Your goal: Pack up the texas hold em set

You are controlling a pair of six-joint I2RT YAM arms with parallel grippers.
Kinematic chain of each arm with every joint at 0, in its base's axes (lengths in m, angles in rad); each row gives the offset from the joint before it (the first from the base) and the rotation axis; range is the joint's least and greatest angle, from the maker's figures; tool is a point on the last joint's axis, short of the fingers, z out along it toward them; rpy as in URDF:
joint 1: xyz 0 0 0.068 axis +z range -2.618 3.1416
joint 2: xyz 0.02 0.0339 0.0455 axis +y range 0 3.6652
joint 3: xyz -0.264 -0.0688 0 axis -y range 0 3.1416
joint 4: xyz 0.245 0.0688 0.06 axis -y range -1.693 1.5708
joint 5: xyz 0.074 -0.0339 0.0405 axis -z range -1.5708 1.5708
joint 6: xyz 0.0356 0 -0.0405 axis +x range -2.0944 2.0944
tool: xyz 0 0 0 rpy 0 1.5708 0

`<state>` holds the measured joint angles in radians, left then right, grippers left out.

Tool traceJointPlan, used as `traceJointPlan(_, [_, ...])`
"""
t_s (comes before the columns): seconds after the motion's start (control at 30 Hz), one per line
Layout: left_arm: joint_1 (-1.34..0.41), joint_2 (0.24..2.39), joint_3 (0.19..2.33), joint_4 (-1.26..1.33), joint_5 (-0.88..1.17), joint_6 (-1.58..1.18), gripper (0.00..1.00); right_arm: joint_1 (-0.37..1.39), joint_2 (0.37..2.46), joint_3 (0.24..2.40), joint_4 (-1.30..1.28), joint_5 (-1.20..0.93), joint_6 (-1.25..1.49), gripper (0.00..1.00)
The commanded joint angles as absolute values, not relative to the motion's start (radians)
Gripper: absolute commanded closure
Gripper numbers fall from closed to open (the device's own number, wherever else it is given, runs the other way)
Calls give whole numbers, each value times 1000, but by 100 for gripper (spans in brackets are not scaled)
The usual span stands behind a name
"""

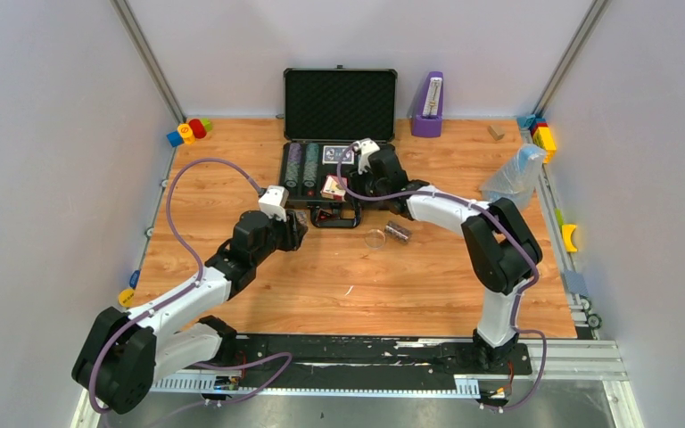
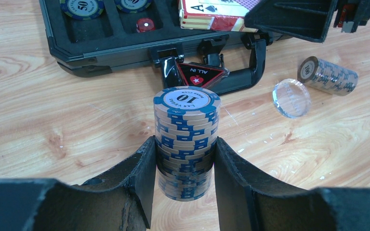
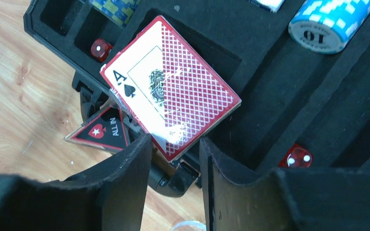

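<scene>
Gripping an upright chip stack [image 2: 187, 120] in the left pincer [image 2: 185, 144] over the counter [image 1: 366, 294], at 7 o'clock from the open briefcase [image 1: 339, 102]. Straddling a tilted red card deck [image 3: 173, 91] with the right pincer [image 3: 176, 149] at the case's 6 o'clock edge; cannot tell whether clamped

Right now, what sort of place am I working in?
Probably a robot test cell, not a home: plain white walls framed by aluminium posts, a wooden tabletop, and metal mounting rails along its near edge.
</scene>
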<state>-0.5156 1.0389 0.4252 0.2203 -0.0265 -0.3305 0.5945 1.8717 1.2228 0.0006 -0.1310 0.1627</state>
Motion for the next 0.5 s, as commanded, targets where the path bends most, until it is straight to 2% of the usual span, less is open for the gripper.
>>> traceJointPlan(0.0, [-513, 1031, 460, 314, -23, -310, 100, 600, 1907, 1308, 4, -92, 97, 59])
traceJointPlan(0.13, [-514, 1038, 462, 317, -19, -311, 100, 600, 1935, 1350, -29, -61, 72, 57])
traceJointPlan(0.2, [-514, 1042, 463, 319, -15, -313, 100, 600, 1939, 1363, -34, -44, 67, 48])
traceJointPlan(0.3, [-514, 1048, 463, 322, -12, -313, 100, 597, 1925, 1370, -39, -40, 61, 41])
traceJointPlan(0.47, [-514, 1049, 465, 321, -11, -314, 100, 595, 1886, 1371, -45, -47, 65, 40])
